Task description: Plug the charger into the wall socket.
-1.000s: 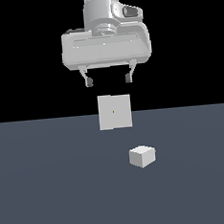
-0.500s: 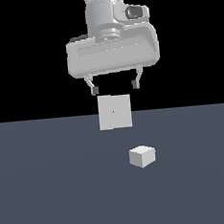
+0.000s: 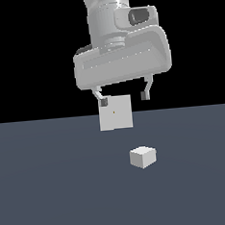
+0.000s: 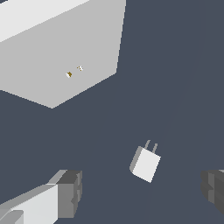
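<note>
the gripper (image 3: 124, 99) hangs spread wide and empty above the floor (image 3: 54, 196). the charger (image 4: 145, 165) lies below it, apart from the wall socket (image 3: 115, 112), prongs toward it. it looks small, rigid and light, so pinch its flat sides, clear of the prongs.
</note>
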Action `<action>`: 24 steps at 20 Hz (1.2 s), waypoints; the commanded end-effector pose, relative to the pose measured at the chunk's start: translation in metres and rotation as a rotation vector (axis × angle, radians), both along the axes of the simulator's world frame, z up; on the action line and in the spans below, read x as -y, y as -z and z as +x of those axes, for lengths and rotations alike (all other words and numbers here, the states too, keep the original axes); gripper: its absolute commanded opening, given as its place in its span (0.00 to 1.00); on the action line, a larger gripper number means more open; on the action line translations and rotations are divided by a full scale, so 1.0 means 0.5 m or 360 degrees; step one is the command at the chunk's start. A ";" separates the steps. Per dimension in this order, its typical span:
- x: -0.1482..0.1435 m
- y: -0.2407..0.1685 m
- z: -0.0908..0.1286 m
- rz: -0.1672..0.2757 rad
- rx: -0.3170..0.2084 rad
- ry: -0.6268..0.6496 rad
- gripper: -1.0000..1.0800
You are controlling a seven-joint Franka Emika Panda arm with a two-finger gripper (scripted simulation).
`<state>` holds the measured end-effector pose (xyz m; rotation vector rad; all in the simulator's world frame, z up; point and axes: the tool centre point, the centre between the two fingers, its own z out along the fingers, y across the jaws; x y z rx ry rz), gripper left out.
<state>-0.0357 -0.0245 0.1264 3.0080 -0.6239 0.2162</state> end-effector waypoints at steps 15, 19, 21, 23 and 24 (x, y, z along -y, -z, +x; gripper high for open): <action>0.034 0.081 -0.039 -0.0084 0.0178 0.0463 0.96; 0.041 0.097 -0.046 -0.0102 0.0213 0.0555 0.96; 0.043 0.104 -0.050 -0.0110 0.0227 0.0594 0.96; 0.045 0.110 -0.052 -0.0117 0.0240 0.0629 0.96; 0.046 0.113 -0.054 -0.0121 0.0245 0.0644 0.96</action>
